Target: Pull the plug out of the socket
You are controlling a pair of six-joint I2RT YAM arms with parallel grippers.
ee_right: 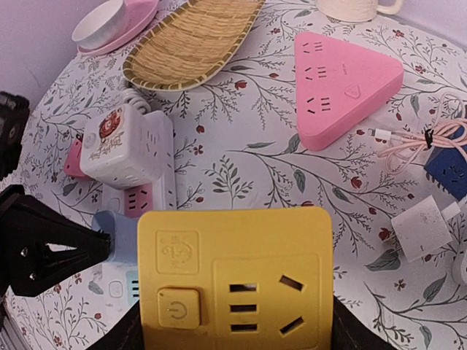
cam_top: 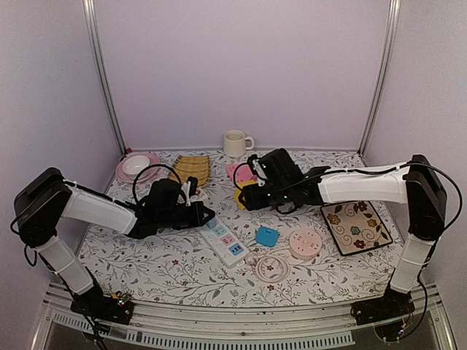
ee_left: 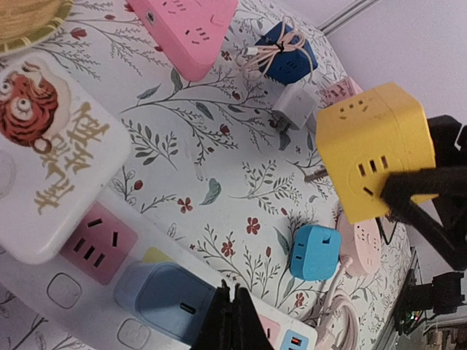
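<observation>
My right gripper (ee_right: 233, 332) is shut on a yellow cube plug (ee_right: 233, 281) and holds it in the air, clear of the white power strip (ee_right: 164, 182). From the left wrist view the yellow cube (ee_left: 372, 149) hangs above the cloth with a metal prong showing at its lower left. My left gripper (ee_left: 235, 295) is shut with nothing in it. Its tips are above the strip (ee_left: 44, 273), at the top of a light-blue plug (ee_left: 164, 299) seated in it. A white cube adapter (ee_left: 51, 153) with a tiger print also sits on the strip. Overhead, both grippers (cam_top: 208, 215) (cam_top: 244, 197) hover near the strip (cam_top: 226, 244).
On the floral cloth lie a pink triangular socket (ee_right: 343, 80), a woven tray (ee_right: 193, 40), a pink saucer with a bowl (cam_top: 136, 166), a mug (cam_top: 235, 143), a small blue plug (ee_left: 314, 251), a round pink socket (cam_top: 304, 243), a white charger (ee_left: 295, 109) and a floral coaster (cam_top: 356, 226).
</observation>
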